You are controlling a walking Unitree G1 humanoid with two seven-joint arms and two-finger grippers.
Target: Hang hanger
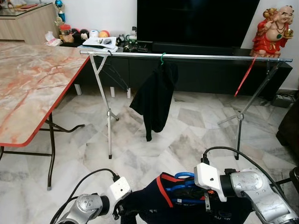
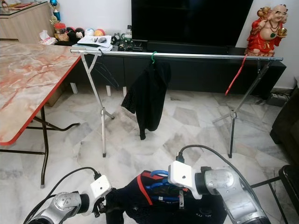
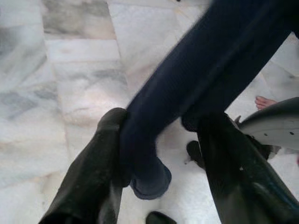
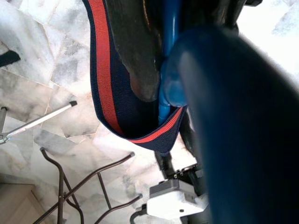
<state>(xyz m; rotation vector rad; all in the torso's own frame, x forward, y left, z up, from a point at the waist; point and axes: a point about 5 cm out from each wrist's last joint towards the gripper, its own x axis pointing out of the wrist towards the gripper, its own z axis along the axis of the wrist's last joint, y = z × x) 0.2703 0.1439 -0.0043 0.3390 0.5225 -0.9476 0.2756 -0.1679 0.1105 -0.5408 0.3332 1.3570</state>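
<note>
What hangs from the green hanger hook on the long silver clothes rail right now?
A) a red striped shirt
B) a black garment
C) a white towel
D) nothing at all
B, since a black garment drapes down from the green hanger hook near the middle of the long silver clothes rail, above the marble floor.

We see a home living room: a big TV [image 1: 196, 21] on a low cabinet [image 1: 196, 70], marble floor [image 1: 187, 140], a clothes rail [image 1: 187, 56], a folding table [image 1: 32, 79].
</note>
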